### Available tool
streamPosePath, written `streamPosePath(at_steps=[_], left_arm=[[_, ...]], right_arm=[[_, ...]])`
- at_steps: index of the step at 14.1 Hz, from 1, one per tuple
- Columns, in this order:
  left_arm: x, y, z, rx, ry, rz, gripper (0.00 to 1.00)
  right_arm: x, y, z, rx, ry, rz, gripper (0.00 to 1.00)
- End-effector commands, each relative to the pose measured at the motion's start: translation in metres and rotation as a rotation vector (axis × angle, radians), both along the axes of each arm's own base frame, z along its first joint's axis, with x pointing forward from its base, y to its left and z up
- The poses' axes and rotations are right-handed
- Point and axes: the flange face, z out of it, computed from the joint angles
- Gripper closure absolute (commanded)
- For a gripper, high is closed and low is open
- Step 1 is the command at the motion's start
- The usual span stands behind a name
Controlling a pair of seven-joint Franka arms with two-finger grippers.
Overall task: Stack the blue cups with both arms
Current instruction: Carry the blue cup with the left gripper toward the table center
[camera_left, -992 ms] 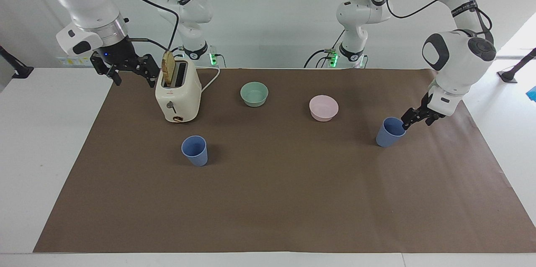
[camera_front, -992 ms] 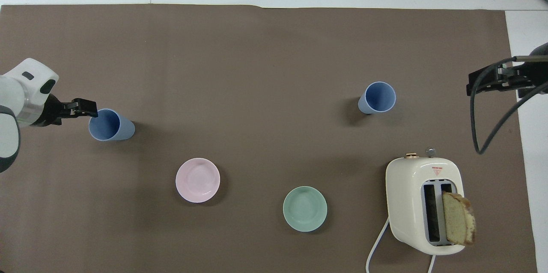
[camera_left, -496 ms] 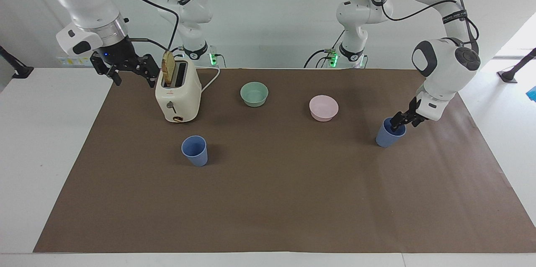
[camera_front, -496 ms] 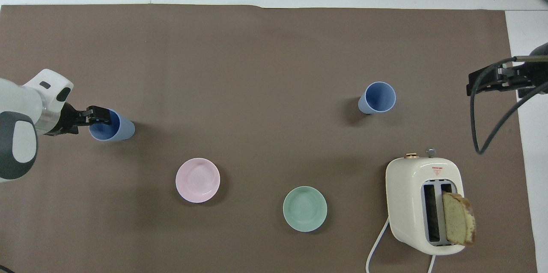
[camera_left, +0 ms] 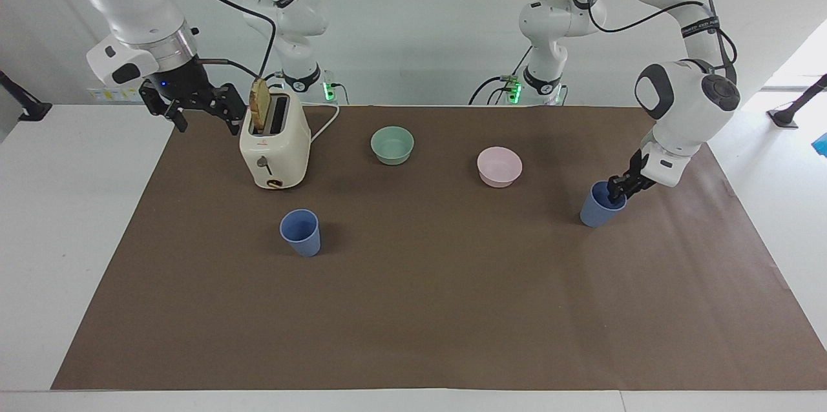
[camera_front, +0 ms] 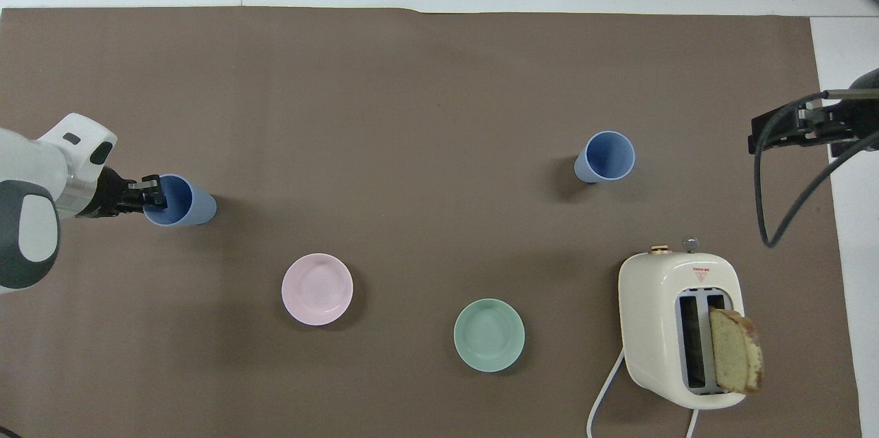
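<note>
One blue cup [camera_left: 597,206] [camera_front: 184,202] stands upright on the brown mat at the left arm's end of the table. My left gripper [camera_left: 617,191] [camera_front: 152,192] is down at its rim on the side toward the mat's edge, fingers closing on the wall, one inside the mouth. The second blue cup [camera_left: 300,232] [camera_front: 606,156] stands upright and alone toward the right arm's end, farther from the robots than the toaster. My right gripper [camera_left: 201,112] [camera_front: 759,132] waits open in the air over the mat's edge beside the toaster, holding nothing.
A cream toaster [camera_left: 274,147] [camera_front: 680,328] with a bread slice [camera_left: 260,108] sticking out stands near the right arm. A mint-green bowl [camera_left: 392,144] [camera_front: 489,335] and a pink bowl [camera_left: 499,166] [camera_front: 317,288] sit between the arms, nearer the robots than the cups.
My left gripper moved from beside the cup onto its rim, one finger going inside, and began closing on the wall. The right arm and both cups have not moved.
</note>
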Motion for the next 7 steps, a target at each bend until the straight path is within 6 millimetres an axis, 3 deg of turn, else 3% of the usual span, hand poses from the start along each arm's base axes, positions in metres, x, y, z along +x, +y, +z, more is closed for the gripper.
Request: streamPosePath(at_steps=[1, 5, 7], left_arm=[[0.004, 0.001, 0.028, -0.021, -0.003, 0.003, 1.0], [0.02, -0.006, 0.1, -0.036, -0.019, -0.01, 1.0], [0.022, -0.02, 0.116, -0.09, -0.032, 0.007, 1.0]], right_arm=[[-0.007, -0.003, 0.003, 0.005, -0.002, 0.017, 0.0], [-0.007, -0.003, 0.003, 0.005, -0.002, 0.017, 0.0], [-0.007, -0.003, 0.003, 0.006, -0.002, 0.017, 0.0]])
